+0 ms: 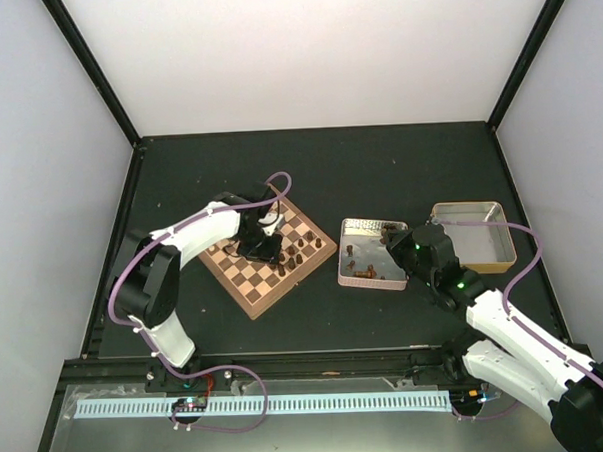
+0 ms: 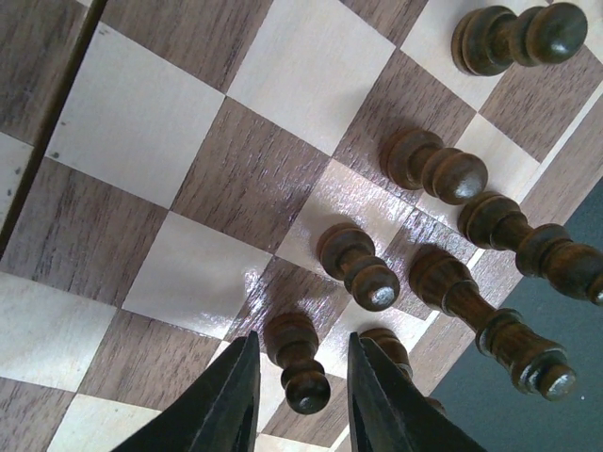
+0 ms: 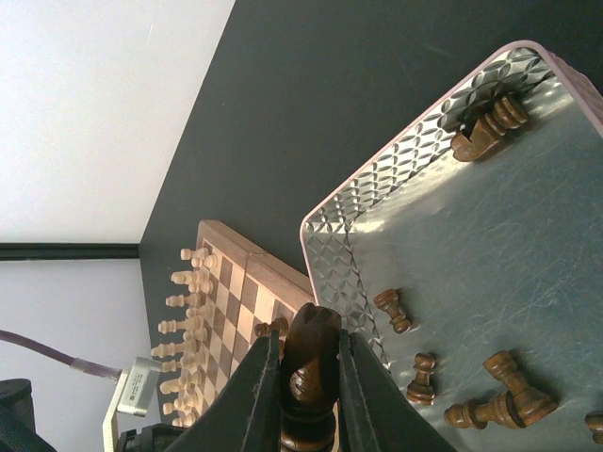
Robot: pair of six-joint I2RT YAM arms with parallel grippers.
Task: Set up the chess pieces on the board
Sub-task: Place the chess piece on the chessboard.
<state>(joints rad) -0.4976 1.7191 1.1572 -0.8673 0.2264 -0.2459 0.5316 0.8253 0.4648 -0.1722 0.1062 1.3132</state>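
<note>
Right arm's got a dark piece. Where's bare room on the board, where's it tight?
Free: middle squares of the board, between the pale pieces and the dark pieces. The black mat beyond board and tin is bare too. Tight: the board's tin-side edge, where dark pieces stand close and the left gripper, fingers apart, flanks a pawn.

Bright, even light comes from overhead; the white walls wash out while the dark table (image 1: pixel 379 173) swallows most shadows. At my left wrist the board (image 2: pixel 245 179) carries a white glare patch on its polish, and my left claw (image 2: pixel 302 337) sits soft at the bottom edge. At my right, the tin (image 3: pixel 528 235) shines silver; the dark piece (image 3: pixel 313 325) pinched in my right claw (image 3: pixel 309 341) is blurred, nearly black.
</note>
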